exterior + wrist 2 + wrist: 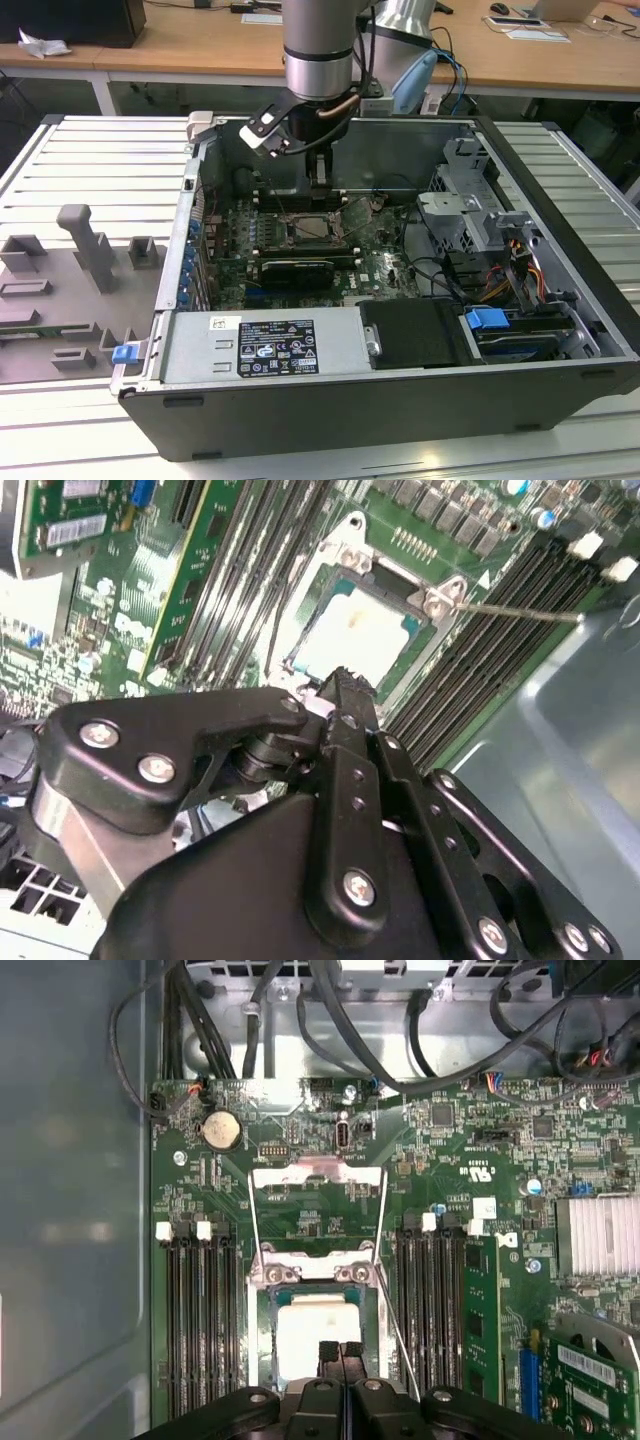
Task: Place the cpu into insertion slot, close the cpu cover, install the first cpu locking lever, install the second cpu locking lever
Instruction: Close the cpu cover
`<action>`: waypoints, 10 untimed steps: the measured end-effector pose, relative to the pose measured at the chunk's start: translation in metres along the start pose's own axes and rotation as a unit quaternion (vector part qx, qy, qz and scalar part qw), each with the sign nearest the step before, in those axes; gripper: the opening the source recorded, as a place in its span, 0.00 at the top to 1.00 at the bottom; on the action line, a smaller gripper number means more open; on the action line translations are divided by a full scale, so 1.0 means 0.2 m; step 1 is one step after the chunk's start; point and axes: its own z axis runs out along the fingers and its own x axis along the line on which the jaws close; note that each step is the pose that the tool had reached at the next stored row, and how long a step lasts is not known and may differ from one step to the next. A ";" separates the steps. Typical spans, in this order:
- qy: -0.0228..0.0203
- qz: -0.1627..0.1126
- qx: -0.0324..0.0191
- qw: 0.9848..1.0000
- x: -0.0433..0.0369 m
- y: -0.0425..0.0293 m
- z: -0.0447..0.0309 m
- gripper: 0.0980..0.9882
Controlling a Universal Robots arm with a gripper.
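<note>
1 cpu (pixel 318 1325) lies flat in the insertion slot (pixel 270 1310), so your gripper (pixel 339 1350) hovers just over its edge with fingers pinched together on nothing, and the cpu cover (pixel 316 1172) is folded back, which leaves the socket reachable.

One cpu (pixel 318 1322), one insertion slot (pixel 266 1305), one cpu cover (pixel 318 1171), one hand (pixel 339 1350).
</note>
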 end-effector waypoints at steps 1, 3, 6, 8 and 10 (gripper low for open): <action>0.000 0.000 0.000 1.000 0.000 0.007 0.000 0.99; 0.000 0.000 0.000 1.000 0.001 0.015 0.001 0.99; 0.000 0.000 0.000 1.000 0.000 0.016 -0.015 0.99; -0.001 0.000 0.000 1.000 0.000 0.018 -0.031 0.99; -0.001 0.000 0.000 1.000 0.000 0.021 -0.031 0.99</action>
